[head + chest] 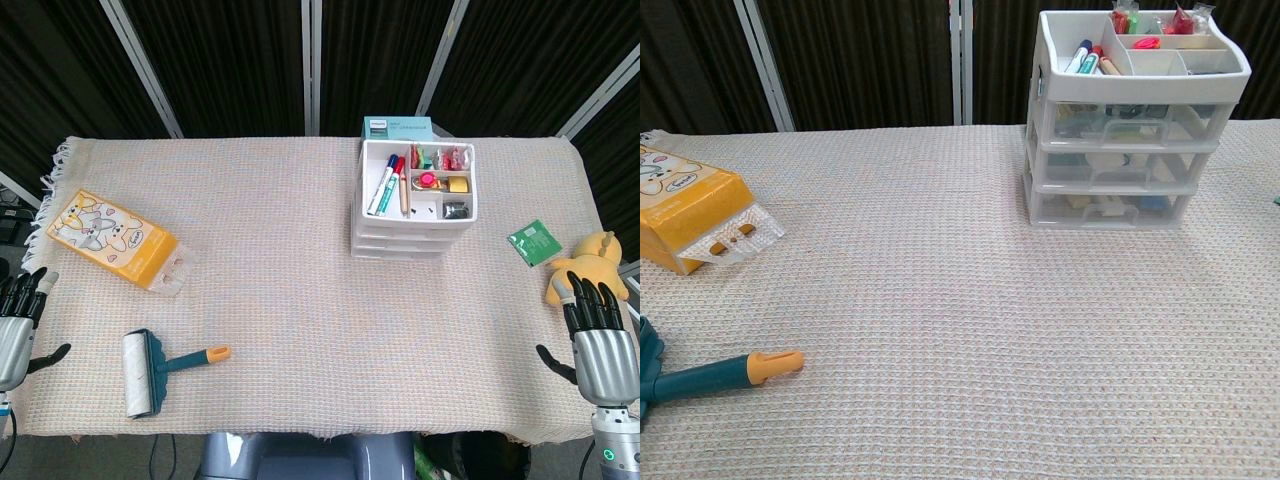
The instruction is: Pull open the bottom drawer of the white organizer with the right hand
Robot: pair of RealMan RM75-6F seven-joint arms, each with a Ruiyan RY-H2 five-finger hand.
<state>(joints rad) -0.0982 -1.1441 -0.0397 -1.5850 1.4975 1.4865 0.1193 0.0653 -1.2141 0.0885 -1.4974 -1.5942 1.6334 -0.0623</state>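
Note:
The white organizer (413,200) (1120,120) stands at the back right of the table, with pens and small items in its open top tray. Its three drawers are all pushed in; the bottom drawer (1110,208) has a small handle at its front and sits flush. My right hand (598,335) hovers at the table's right front edge, fingers apart, holding nothing, well away from the organizer. My left hand (18,318) is at the left front edge, also open and empty. The chest view shows neither hand.
A yellow cartoon box (115,238) (685,212) lies at the left. A lint roller (150,370) with a teal and orange handle (725,372) lies front left. A green packet (535,242) and a yellow plush toy (590,265) lie right of the organizer. A teal box (397,127) stands behind it.

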